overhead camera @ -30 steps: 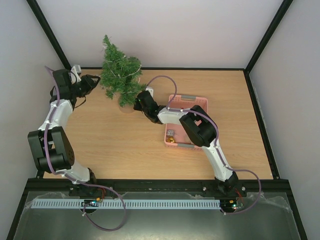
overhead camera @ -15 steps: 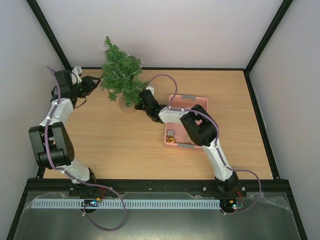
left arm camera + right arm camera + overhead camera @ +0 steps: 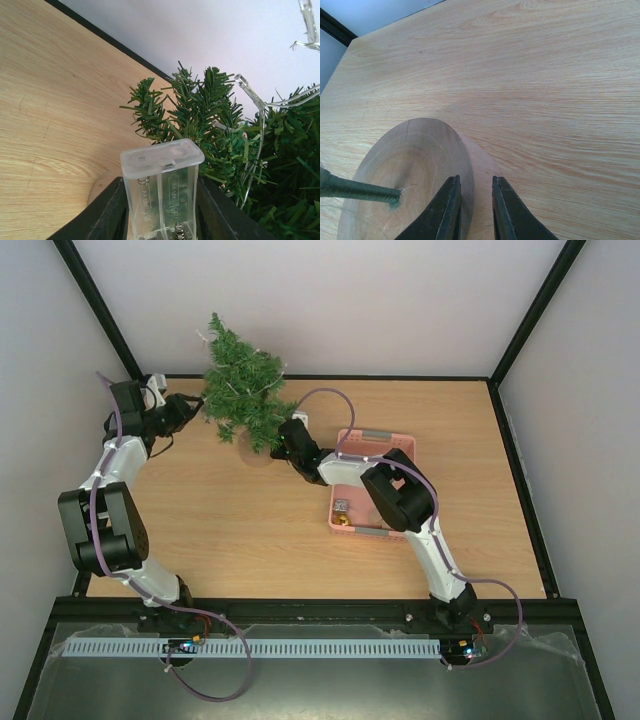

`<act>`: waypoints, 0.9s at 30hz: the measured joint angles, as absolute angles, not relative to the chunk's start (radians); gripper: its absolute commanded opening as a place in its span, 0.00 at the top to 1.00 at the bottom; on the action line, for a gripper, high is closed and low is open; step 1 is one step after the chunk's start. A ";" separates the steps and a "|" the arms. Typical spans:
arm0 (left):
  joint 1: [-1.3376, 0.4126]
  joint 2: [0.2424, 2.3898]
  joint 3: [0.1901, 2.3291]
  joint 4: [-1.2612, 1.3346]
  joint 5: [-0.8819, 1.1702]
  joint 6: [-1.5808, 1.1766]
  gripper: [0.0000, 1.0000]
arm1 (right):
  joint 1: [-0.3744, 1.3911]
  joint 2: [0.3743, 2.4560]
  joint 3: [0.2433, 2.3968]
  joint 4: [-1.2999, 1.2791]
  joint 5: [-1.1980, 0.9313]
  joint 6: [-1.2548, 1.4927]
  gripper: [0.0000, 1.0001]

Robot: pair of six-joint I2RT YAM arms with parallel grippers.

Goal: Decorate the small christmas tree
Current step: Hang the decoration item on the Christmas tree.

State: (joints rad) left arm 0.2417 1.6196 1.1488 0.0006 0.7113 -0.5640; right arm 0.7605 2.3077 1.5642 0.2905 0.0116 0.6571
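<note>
The small christmas tree [image 3: 243, 390] is dark green with a thin string of clear lights [image 3: 250, 92] draped over its branches. It stands at the back left of the table on a round wooden base [image 3: 405, 165]. My right gripper [image 3: 476, 185] is shut on the rim of that base, and from above the right gripper [image 3: 280, 443] sits at the tree's foot. My left gripper [image 3: 161, 202] is shut on a clear plastic battery box [image 3: 160, 175] that belongs to the lights. Seen from above, the left gripper [image 3: 188, 405] is just left of the branches.
A pink plastic basket [image 3: 375, 436] stands right of the tree, partly under the right arm, with a couple of small ornaments [image 3: 342, 512] in its near corner. The back wall and black frame run close behind the tree.
The tree has shifted very slightly toward the right with the right gripper on its base. The left gripper has moved a little closer to the branches.
</note>
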 measured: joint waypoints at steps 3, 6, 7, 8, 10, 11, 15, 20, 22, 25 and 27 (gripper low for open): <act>0.242 1.619 1.149 0.002 0.715 -0.554 0.67 | 0.760 2.308 1.564 0.291 0.010 0.650 0.84; 0.242 1.618 1.151 0.000 0.715 -0.542 0.67 | 0.760 2.308 1.564 0.293 0.010 0.634 0.84; 0.241 1.618 1.158 -0.007 0.714 -0.537 0.67 | 0.760 2.308 1.564 0.293 0.010 0.628 0.84; 0.241 1.618 1.168 -0.017 0.712 -0.530 0.67 | 0.760 2.308 1.564 0.293 0.010 0.624 0.84; 0.241 1.618 1.193 -0.036 0.705 -0.515 0.67 | 0.760 2.308 1.564 0.294 0.010 0.612 0.84; 0.241 1.618 1.207 -0.044 0.702 -0.506 0.67 | 0.760 2.308 1.564 0.294 0.010 0.607 0.84; 0.240 1.618 1.244 -0.063 0.694 -0.478 0.66 | 0.760 2.314 1.576 0.291 0.012 0.590 0.84; 0.234 1.617 1.244 -0.075 0.679 -0.462 0.66 | 0.757 2.326 1.592 0.290 0.017 0.580 0.84; 0.234 1.618 1.246 -0.078 0.677 -0.456 0.66 | 0.757 2.326 1.592 0.290 0.017 0.576 0.84; 0.234 1.623 1.258 -0.084 0.679 -0.451 0.66 | 0.757 2.326 1.592 0.290 0.017 0.565 0.84; 0.234 1.627 1.273 -0.087 0.683 -0.447 0.66 | 0.757 2.326 1.592 0.291 0.017 0.557 0.84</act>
